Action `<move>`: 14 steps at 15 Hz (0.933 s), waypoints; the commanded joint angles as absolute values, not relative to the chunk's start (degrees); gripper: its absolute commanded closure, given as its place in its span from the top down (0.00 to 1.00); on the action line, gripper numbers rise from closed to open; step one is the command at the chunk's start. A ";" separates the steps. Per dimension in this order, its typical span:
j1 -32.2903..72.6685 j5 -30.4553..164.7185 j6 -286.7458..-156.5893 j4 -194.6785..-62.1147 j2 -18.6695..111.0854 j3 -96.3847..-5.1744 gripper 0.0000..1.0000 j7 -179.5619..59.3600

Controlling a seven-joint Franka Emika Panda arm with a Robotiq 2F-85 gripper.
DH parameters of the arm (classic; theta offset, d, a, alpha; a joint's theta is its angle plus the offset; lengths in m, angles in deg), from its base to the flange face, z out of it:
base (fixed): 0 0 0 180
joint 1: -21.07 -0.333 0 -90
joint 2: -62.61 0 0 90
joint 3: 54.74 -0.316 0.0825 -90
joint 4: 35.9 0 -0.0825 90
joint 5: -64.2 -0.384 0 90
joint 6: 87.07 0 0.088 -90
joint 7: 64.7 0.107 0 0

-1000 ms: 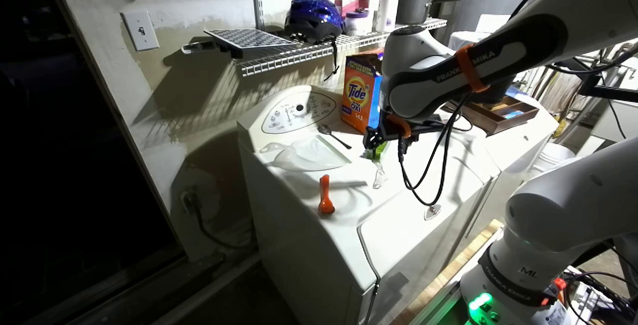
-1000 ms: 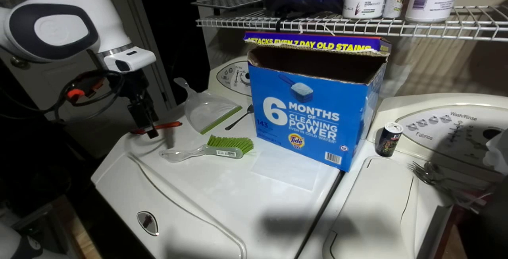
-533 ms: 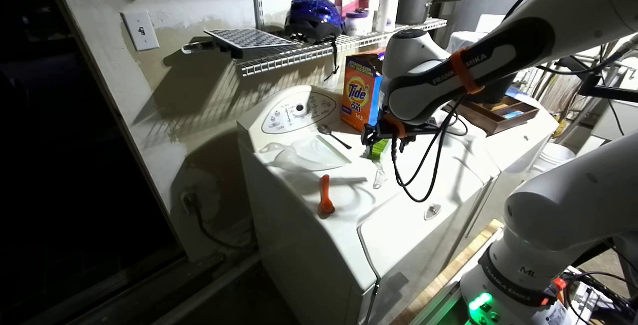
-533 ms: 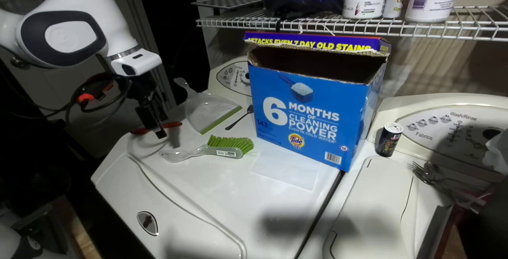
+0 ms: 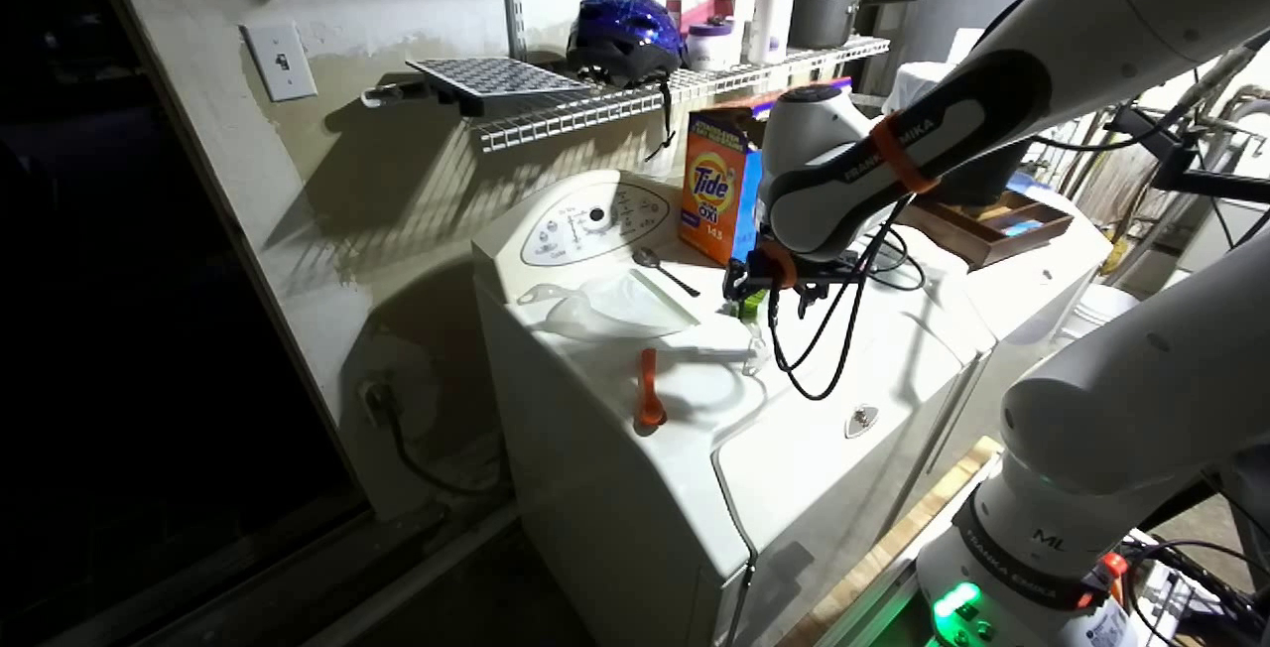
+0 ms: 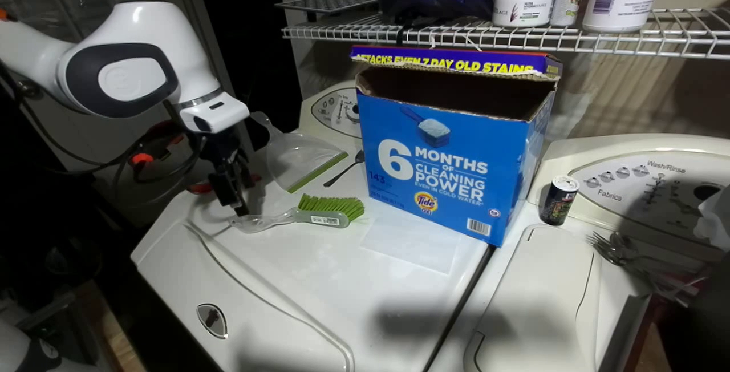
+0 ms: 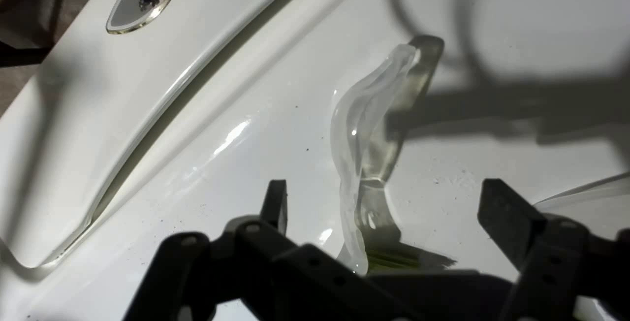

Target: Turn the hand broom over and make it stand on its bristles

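Note:
The hand broom lies on its side on the white washer top, with green bristles pointing sideways and a clear handle, seen in an exterior view. My gripper is low over the handle's end there. In an exterior view the arm partly covers the broom. In the wrist view, my gripper is open. The clear handle runs between the fingers, closer to the left one, with no contact visible. The broom's head is mostly hidden behind the gripper body; a little green shows.
A clear dustpan with a green lip lies behind the broom. A large Tide box stands beside the bristles, with a spoon and a white sheet near it. An orange scoop lies near the washer's side edge. A wire shelf hangs above.
My gripper has moved down and across toward the broom's handle, now right over it. The broom and other objects have not moved.

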State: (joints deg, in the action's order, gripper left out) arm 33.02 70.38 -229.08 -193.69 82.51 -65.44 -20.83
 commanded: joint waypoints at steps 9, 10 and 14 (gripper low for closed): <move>33.13 74.99 -234.15 -191.83 73.87 -61.85 1.00 -13.86; 33.10 75.49 -234.13 -191.56 73.34 -61.58 1.00 -13.44; 33.04 78.84 -233.51 -190.70 72.05 -60.73 0.59 -10.79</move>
State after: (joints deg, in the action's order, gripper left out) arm 33.10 75.29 -233.23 -192.36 74.21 -61.49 -14.17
